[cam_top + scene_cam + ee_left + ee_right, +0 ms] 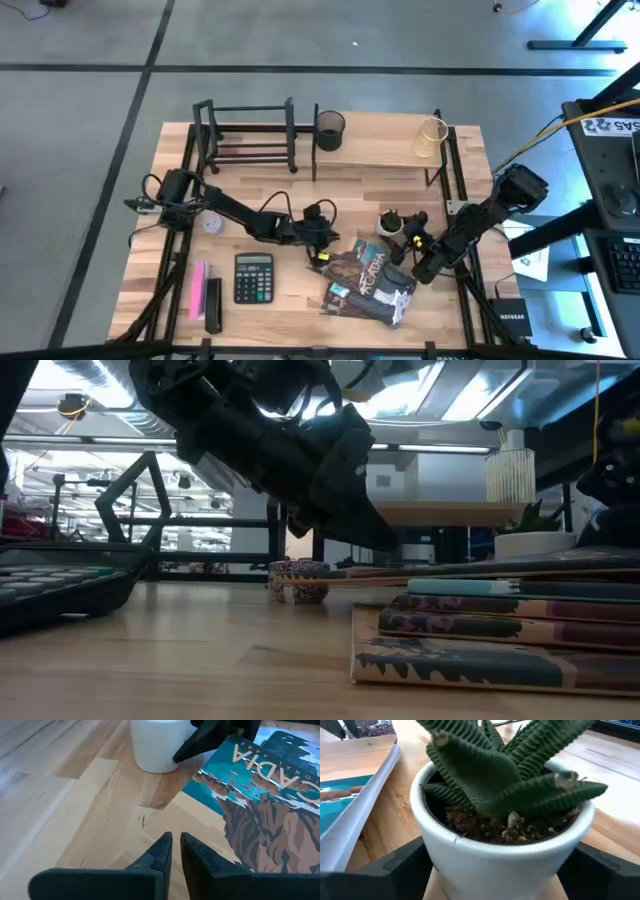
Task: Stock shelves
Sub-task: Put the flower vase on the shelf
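Observation:
A small succulent in a white pot (500,845) stands on the table by its base, just beyond the stack of books (370,282). My right gripper (402,232) has a finger on each side of the pot. My left gripper (175,847) hovers low over the plain tan left part of the top book, shut with nothing in it. The black bar rack (245,135) stands at the far left. Beside it, the light-wood board shelf (385,152) carries a black mesh cup (330,128) and a gold wire cup (432,138). My right gripper pinches the white pot between its two fingers, low on the pot. The fingers (395,865) come in nearly level from the table's right side. The pot stands upright with its base (152,767) on the table.
A calculator (253,277) lies near the front, with a pink and a black flat item (203,293) to its left. A small patterned roll (298,580) sits by the books' left edge. A pale disc (211,222) lies under my left arm.

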Robot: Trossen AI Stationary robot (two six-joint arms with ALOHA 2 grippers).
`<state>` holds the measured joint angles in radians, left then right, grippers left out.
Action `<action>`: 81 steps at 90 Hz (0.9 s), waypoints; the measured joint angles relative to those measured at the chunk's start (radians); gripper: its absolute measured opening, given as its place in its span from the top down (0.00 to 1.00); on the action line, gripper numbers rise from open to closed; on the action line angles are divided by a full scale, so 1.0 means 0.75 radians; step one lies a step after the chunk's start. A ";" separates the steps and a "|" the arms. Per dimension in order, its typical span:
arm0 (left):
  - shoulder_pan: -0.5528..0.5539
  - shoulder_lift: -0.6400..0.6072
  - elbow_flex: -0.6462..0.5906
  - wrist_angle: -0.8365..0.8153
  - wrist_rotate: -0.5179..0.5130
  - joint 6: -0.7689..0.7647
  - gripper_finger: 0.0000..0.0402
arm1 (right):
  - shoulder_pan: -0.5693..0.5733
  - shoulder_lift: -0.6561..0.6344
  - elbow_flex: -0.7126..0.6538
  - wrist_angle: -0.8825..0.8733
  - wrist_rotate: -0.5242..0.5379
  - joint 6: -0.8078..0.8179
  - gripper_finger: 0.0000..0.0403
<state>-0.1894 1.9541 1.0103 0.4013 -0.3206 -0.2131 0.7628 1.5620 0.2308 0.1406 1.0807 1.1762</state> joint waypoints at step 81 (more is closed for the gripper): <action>-0.066 -0.002 0.000 -0.003 -0.117 0.040 0.95 | -0.969 -0.662 0.635 -0.396 -0.417 -1.130 0.18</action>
<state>-0.2388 1.9526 1.0103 0.3992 -0.4084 -0.1828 0.0363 1.0657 0.7071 -0.1566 0.7678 0.3285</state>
